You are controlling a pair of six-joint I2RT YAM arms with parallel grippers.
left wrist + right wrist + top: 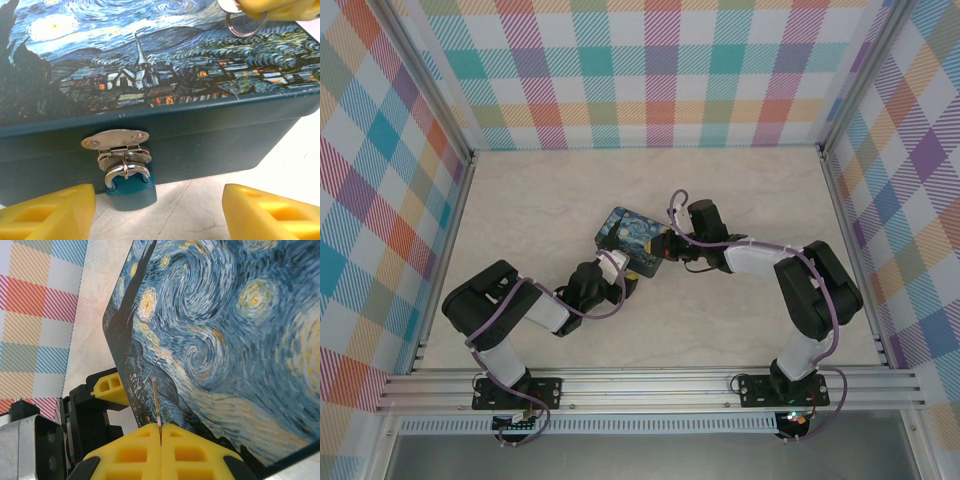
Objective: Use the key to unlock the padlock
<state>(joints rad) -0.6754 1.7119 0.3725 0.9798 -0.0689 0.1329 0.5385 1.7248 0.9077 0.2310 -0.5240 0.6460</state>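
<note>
Jaws of left gripper (159, 212) apart, flanking padlock (131, 192), no contact. Padlock hangs from hasp (116, 142) on front wall of box (210, 135), just above desk (200, 200). Fingers of right gripper (161, 439) pressed together on key (157, 405), over box lid.

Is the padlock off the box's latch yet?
No, the padlock hangs by its silvery shackle from the latch on the front wall of the box.
</note>
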